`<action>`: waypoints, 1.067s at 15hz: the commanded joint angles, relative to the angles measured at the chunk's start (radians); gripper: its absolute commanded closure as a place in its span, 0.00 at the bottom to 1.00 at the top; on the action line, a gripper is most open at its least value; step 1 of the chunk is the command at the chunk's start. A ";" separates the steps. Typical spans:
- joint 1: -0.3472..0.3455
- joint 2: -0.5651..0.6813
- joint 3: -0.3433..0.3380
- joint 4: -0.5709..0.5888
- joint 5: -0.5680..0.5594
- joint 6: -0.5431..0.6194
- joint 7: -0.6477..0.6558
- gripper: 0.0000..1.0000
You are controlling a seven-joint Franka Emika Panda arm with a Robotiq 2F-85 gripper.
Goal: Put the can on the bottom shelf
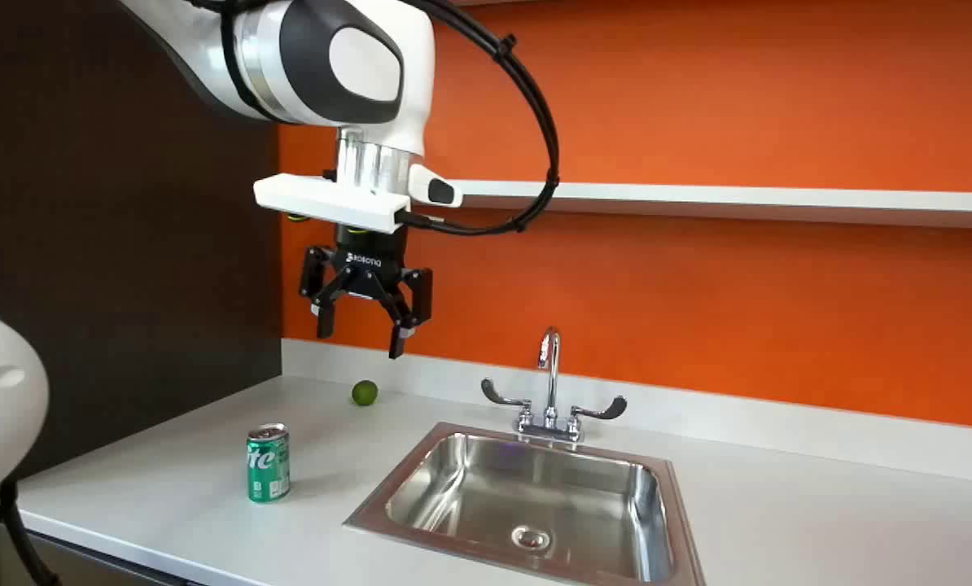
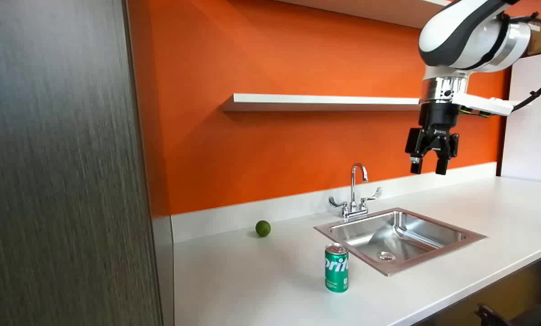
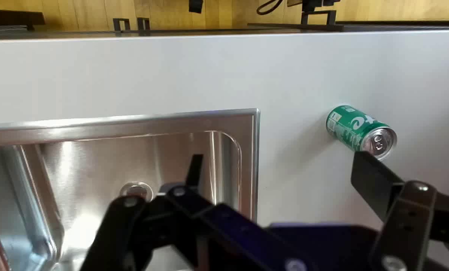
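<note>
In an exterior view, the black two-fingered gripper (image 1: 361, 340) hangs left of centre, its fingers spread wide on air. The white-and-grey jointed arm (image 1: 348, 73) slants in from the upper left, its wrist pointing down. At lower left, the green cylindrical can (image 1: 269, 464) stands on the white countertop (image 1: 812, 521), silvery top upward, long axis vertical.

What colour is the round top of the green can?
Silvery! The can's top shows best in the wrist view.
</note>
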 commanded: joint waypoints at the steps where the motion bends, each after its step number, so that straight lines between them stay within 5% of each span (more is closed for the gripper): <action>1: -0.015 0.004 0.014 0.001 0.010 -0.002 -0.008 0.00; 8: 0.004 0.017 0.051 -0.019 0.011 0.024 0.015 0.00; 16: 0.117 0.048 0.228 -0.084 0.107 0.101 0.179 0.00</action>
